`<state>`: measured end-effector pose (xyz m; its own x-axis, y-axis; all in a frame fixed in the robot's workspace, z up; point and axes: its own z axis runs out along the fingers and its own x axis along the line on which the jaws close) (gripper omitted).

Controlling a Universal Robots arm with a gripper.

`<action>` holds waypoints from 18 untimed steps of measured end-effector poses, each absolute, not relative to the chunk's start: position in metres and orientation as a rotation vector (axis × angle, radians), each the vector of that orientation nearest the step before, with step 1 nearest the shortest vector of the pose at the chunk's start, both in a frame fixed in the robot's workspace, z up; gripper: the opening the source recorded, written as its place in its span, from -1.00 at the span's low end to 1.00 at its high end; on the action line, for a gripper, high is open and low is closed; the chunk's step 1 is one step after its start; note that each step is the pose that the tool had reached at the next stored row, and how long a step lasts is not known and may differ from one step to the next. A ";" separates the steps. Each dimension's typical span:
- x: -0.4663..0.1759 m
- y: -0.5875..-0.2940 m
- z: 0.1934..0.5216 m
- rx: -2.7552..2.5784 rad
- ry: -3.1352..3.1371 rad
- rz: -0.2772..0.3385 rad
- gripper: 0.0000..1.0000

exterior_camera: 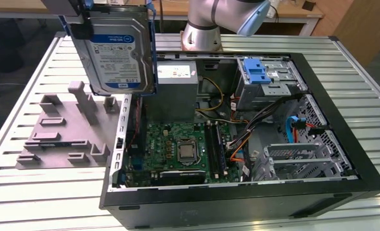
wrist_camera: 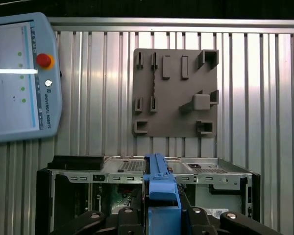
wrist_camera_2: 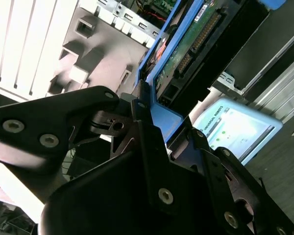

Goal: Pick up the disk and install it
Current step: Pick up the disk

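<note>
Slatted metal table, open computer case, pincer clamped on upright disk, teach pendant in first wrist view

Your exterior view looks down steeply at the open case and fixture. Both wrist views share them: the first from high overhead, the second close along the disk.
</note>
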<state>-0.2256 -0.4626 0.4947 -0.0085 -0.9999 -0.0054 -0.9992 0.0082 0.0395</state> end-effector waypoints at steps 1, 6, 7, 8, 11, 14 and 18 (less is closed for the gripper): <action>-0.224 -0.463 0.495 2.194 -2.214 -0.050 -0.27; -0.214 -0.463 0.495 2.192 -2.217 -0.050 -0.27; -0.212 -0.463 0.495 2.191 -2.217 -0.050 -0.27; -0.209 -0.463 0.495 2.191 -2.218 -0.050 -0.27; -0.203 -0.463 0.495 2.190 -2.219 -0.050 -0.27; -0.196 -0.463 0.495 2.189 -2.219 -0.050 -0.27; -0.186 -0.463 0.495 2.188 -2.220 -0.050 -0.27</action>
<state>-0.1860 -0.4629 0.4945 -0.0147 -0.9999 -0.0055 -0.9991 0.0145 0.0394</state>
